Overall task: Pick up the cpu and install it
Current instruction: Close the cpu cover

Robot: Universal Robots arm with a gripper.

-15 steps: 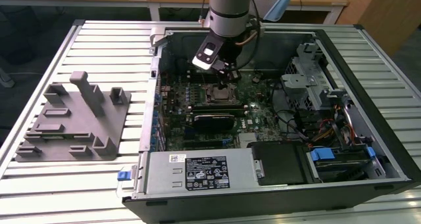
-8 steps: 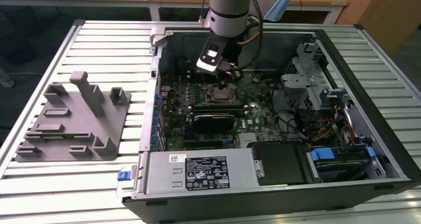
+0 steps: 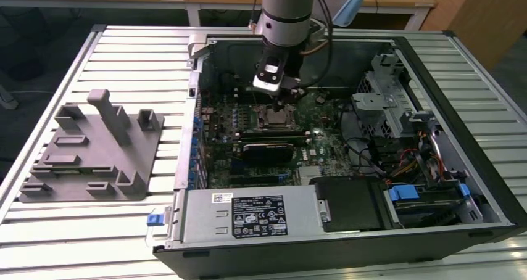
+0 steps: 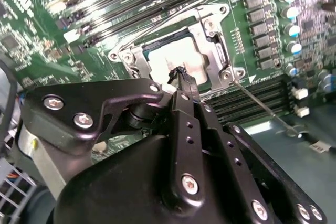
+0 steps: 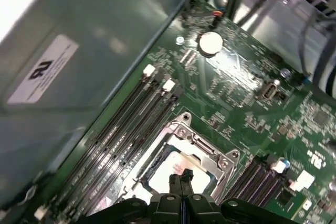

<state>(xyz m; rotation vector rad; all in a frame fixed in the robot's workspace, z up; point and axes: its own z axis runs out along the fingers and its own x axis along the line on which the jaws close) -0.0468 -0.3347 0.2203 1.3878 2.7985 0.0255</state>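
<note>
The cpu [image 4: 167, 57] [image 5: 167, 173] is a pale silvery square lying flat inside the metal socket frame [image 4: 212, 35] [image 5: 210, 153] on the green motherboard. My gripper [image 3: 277, 90] [image 4: 181, 75] [image 5: 181, 178] hangs right over it inside the open computer case. Its two black fingers are pressed together, with nothing between them. The tips sit just over the chip's middle; I cannot tell whether they touch it. In the exterior view the socket [image 3: 275, 115] lies directly under the gripper, and the arm hides part of it.
Memory slots [image 5: 131, 124] run beside the socket. A thin wire lever [image 4: 262, 109] sticks out from the frame. A black ribbed module [image 3: 268, 149], the power supply [image 3: 247, 213] and a drive cage [image 3: 387, 101] crowd the case. A grey tray with posts [image 3: 62, 169] stands at the exterior view's left.
</note>
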